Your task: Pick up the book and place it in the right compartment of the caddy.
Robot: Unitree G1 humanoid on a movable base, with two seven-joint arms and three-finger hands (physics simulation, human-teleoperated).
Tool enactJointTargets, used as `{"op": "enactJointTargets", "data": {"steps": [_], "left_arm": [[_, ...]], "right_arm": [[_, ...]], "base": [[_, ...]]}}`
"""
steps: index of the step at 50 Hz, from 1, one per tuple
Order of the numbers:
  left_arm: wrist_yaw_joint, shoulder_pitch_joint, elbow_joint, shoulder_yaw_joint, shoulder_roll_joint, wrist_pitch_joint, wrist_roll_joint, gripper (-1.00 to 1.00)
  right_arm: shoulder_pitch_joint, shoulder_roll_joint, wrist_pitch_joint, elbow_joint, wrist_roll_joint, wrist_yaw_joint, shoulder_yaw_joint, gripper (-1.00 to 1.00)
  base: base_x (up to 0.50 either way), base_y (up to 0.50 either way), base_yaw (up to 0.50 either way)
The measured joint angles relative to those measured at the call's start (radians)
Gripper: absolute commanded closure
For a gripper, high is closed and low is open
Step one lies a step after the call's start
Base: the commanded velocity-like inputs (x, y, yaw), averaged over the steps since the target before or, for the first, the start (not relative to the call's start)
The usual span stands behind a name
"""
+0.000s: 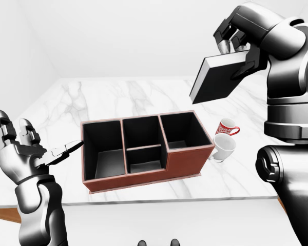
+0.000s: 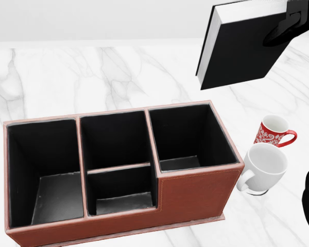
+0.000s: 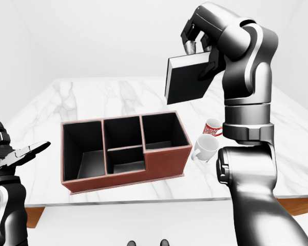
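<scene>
A black book with white page edges is held in the air by my right hand, whose fingers close round its top edge. It hangs above and to the right of the caddy's right compartment. The brown caddy with black insides stands on the white marble table; its compartments hold nothing that I can see. My left hand is open with spread fingers at the left, just beside the caddy's left end, not touching it.
A red patterned mug and a white mug stand close to the caddy's right end. The table's near edge runs just below the caddy. White walls lie behind the table.
</scene>
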Motion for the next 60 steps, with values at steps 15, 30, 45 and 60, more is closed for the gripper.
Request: {"op": "enactJointTargets", "data": {"steps": [15, 30, 45, 60], "left_arm": [[-0.001, 0.000, 0.008, -0.001, 0.000, 0.000, 0.002, -1.00], [-0.002, -0.002, 0.016, -0.004, 0.000, 0.000, 0.005, -1.00], [-0.002, -0.003, 0.023, -0.006, 0.000, 0.000, 0.005, -1.00], [-0.002, -0.003, 0.025, -0.007, 0.001, 0.000, 0.005, -1.00]], "right_arm": [[-0.010, 0.077, 0.000, 0.125, 0.025, 0.000, 0.048, 1.00], [0.030, 0.130, 0.000, 0.180, -0.010, 0.000, 0.072, 1.00], [0.039, 0.169, 0.000, 0.209, -0.034, 0.000, 0.085, 1.00], [0.052, 0.203, 0.000, 0.226, -0.037, 0.000, 0.097, 1.00]], "base": [[0.00, 0.00, 0.00], [0.00, 0.00, 0.00], [0.00, 0.00, 0.00], [0.00, 0.00, 0.00]]}}
